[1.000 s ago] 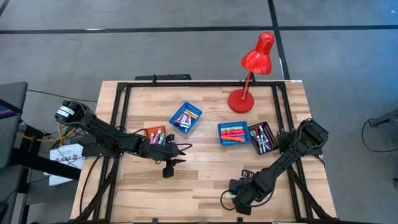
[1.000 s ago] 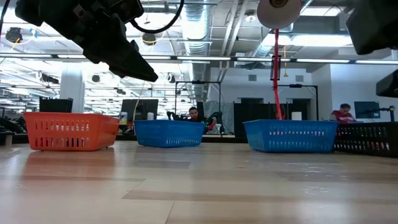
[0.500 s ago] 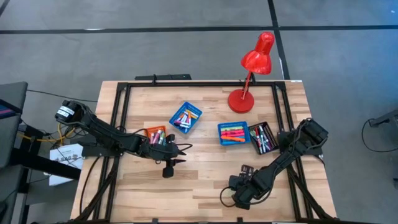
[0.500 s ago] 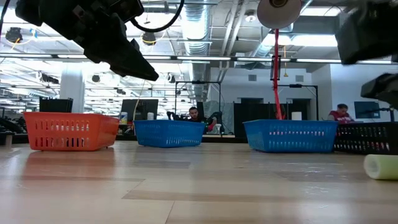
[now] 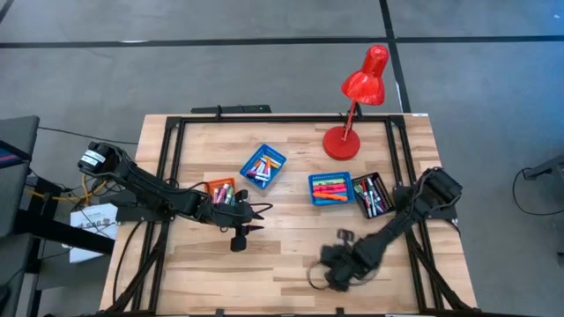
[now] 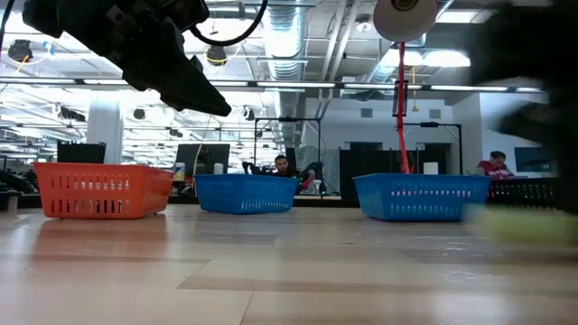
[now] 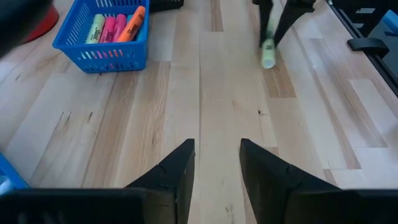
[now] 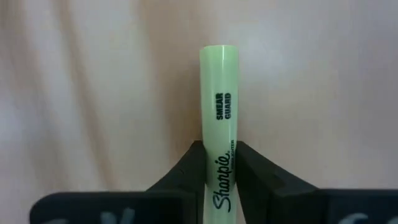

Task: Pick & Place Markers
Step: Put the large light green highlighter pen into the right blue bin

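While pinched by right pincer (image 8: 217, 168), pale-green marker (image 8: 218, 106), black txt

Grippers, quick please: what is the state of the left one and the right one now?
Left gripper: open, holding nothing, above bare table near the orange tray.
Right gripper: shut on a pale green marker.

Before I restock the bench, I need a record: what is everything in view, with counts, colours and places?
Green marker: one, pale green, between the right gripper's fingers.
Trays: four; orange at table left, blue at centre, blue beside black on the right, all holding mixed bright markers.
Lamp: one, red, table's far edge.
Table: one, light wood.
Left gripper: open, empty, beside the orange tray.
Right gripper: shut on the green marker, near table's front.
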Controlling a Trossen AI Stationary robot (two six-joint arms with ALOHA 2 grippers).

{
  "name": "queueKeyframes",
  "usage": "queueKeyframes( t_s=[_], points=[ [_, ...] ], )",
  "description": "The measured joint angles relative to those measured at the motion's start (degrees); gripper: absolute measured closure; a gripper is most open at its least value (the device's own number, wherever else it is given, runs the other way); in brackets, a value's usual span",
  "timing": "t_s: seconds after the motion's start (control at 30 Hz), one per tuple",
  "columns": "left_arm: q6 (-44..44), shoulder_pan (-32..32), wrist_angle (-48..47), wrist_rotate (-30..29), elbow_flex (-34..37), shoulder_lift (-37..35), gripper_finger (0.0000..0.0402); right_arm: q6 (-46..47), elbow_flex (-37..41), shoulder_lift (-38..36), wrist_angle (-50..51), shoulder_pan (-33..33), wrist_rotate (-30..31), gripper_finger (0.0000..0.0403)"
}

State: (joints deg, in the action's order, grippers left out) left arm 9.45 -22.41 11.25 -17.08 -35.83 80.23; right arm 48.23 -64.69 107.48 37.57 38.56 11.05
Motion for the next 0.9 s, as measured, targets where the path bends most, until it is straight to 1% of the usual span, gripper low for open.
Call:
queueKeyframes(
  t_s=[0.07,0.17,0.3,0.37,0.43,0.47,0.53,0.7,0.8,0.9],
  points=[
    [0.0,0.0,0.2,0.0,0.0,0.0,0.0277,-2.0,-2.8,-0.1,3.1,-1.8,2.8,0.0347],
    [0.0,0.0,0.4,0.0,0.0,0.0,0.0277,-2.5,-6.4,-0.2,9.5,-4.4,11.1,0.0337],
    [-0.1,0.0,0.4,0.0,0.0,0.0,0.0277,-3.2,-11.5,-0.2,23.4,-9.0,19.7,0.0334],
    [-0.1,0.0,0.5,0.0,0.0,0.0,0.0277,-3.3,-12.6,-0.2,30.0,-11.9,24.4,0.0335],
    [-0.2,0.0,0.5,0.0,0.0,0.0,0.0277,-3.3,-12.8,-0.2,34.0,-14.9,28.0,0.0336],
    [-0.2,0.0,0.5,0.0,0.0,0.0,0.0277,-3.5,-12.8,-0.2,35.7,-16.2,28.6,0.0335],
    [-0.2,0.0,0.5,0.0,0.0,0.0,0.0277,-5.0,-12.8,-0.2,37.1,-18.6,27.9,0.0332],
    [-0.2,0.0,0.6,0.0,0.0,0.0,0.0277,-6.9,-12.2,-0.2,35.0,-24.0,22.8,0.0322],
    [0.0,0.0,0.6,0.0,0.0,0.0,0.0277,-9.8,-12.2,-0.3,34.9,-25.9,19.6,0.0303],
    [0.0,0.0,0.7,0.0,0.0,0.0,0.0277,-10.7,-12.2,-0.3,34.1,-26.8,19.1,0.0272]
  ],
)
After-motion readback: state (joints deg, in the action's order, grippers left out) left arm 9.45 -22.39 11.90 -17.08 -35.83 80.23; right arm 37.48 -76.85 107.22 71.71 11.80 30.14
